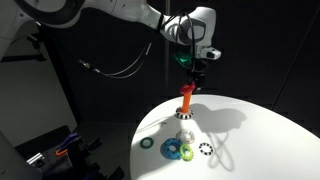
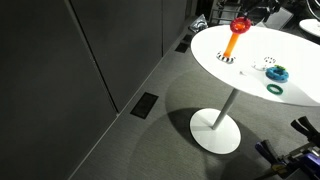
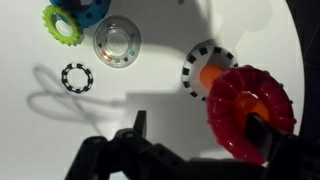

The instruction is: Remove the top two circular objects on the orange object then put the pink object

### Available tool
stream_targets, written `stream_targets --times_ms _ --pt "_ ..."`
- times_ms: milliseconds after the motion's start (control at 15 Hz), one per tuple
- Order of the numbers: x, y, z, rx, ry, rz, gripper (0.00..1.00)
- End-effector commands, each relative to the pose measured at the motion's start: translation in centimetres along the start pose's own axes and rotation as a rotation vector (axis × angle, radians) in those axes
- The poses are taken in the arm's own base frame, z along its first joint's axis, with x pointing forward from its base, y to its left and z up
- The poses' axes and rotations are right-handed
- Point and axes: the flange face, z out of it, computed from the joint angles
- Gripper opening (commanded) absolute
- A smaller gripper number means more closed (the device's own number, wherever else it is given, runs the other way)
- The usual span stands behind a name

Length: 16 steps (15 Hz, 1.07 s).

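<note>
One light, stiff pink ring [image 3: 250,110] atop orange peg [image 3: 210,75]; jaws apart; best pinched across outer rim.

white table [image 2: 245,75], dark green ring [image 2: 275,89]

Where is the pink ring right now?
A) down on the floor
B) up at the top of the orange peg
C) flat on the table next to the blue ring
B: in an exterior view the pink ring sits at the top end of the orange peg.
</note>
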Motion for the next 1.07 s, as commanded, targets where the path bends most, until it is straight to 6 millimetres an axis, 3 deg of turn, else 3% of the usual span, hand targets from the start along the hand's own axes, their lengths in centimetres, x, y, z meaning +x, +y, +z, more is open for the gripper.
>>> stream_targets --times_ms 0,1000 --pt "0.86 0.41 -0.42 -0.027 0.022 0.032 1.00" --pt "0.87 1.37 -0.70 -0.030 0.023 0.040 1.00"
